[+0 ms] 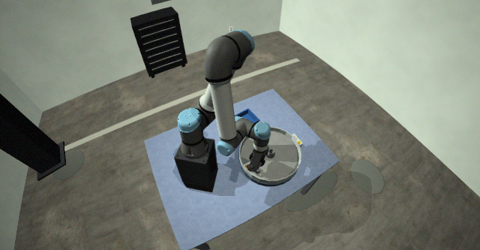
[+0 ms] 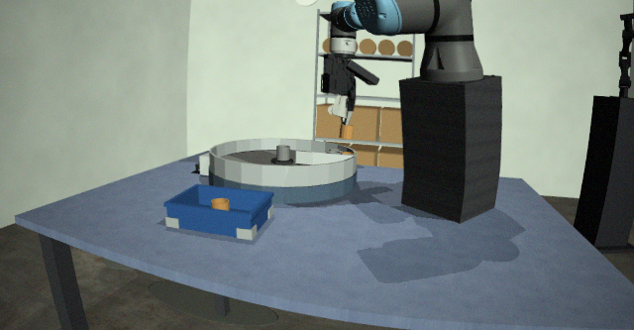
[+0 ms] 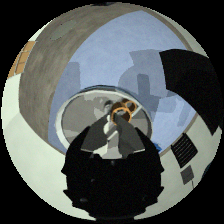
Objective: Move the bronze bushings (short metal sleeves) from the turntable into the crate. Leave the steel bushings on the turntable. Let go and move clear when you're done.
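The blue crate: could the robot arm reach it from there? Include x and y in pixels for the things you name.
Probably yes: the blue crate (image 1: 253, 115) (image 2: 210, 220) is open-topped beside the turntable (image 1: 271, 183) (image 2: 283, 175), though the arm must lift its bushing (image 2: 347, 132) (image 3: 121, 116) over the rim.

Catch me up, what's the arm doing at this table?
The gripper is shut on the wall of a bronze bushing, holding it above the turntable. Another bronze bushing is already in the blue crate. At least one more bronze one remains on the turntable.
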You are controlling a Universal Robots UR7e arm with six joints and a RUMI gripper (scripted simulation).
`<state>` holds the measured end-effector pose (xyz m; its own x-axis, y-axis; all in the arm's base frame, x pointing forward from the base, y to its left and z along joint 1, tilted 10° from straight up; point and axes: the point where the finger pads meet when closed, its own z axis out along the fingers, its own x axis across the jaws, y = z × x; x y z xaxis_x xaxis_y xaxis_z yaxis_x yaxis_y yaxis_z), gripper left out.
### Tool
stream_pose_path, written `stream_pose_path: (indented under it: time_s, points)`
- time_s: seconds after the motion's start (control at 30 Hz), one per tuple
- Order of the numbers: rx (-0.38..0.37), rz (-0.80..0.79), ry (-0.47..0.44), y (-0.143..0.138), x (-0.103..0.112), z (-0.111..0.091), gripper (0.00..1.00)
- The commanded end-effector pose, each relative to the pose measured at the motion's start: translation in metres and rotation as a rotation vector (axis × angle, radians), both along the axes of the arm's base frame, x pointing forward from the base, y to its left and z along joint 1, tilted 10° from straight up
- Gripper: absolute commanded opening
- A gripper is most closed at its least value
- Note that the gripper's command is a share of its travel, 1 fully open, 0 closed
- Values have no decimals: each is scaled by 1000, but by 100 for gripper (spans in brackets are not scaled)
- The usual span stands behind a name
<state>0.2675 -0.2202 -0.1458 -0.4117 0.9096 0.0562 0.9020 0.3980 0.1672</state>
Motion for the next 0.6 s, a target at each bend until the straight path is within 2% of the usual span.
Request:
stream_pose_path:
  time_s: [0.0,0.57]
  points:
    - [-1,3,-1,0,0,0,0]
    - [-10,66,-7,0,4,1,0]
